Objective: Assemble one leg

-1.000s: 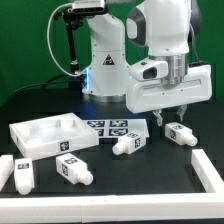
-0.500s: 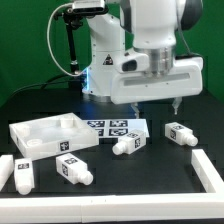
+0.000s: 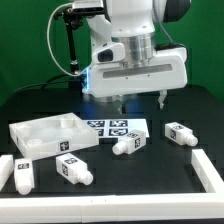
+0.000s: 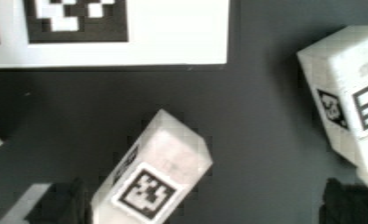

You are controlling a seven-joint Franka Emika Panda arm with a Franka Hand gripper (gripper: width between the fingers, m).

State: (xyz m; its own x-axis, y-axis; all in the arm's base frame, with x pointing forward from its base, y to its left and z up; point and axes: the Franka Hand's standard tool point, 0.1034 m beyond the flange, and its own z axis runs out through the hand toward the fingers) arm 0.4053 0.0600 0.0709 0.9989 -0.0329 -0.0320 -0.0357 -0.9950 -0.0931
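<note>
Four alike white legs with tags lie on the black table: one in the middle [image 3: 128, 144], one at the exterior view's right [image 3: 180, 134], and two at the front left [image 3: 73, 168] [image 3: 22, 173]. My gripper [image 3: 141, 100] hangs open and empty above the middle leg and the marker board [image 3: 115, 127], well clear of both. In the wrist view the middle leg [image 4: 163, 170] lies between my dark fingertips [image 4: 56, 205], closer to one of them, and the right leg [image 4: 350, 95] lies to the side. The gripper [image 4: 207, 208] touches nothing.
The big white tray-like piece [image 3: 30, 136] lies at the exterior view's left, next to the marker board, which also shows in the wrist view [image 4: 110, 35]. A white rail [image 3: 100, 210] runs along the front edge and a white wall [image 3: 208, 168] stands at the front right.
The gripper has moved up and to the exterior view's left, from above the right leg to above the middle leg. It has opened wider. The parts have not moved.
</note>
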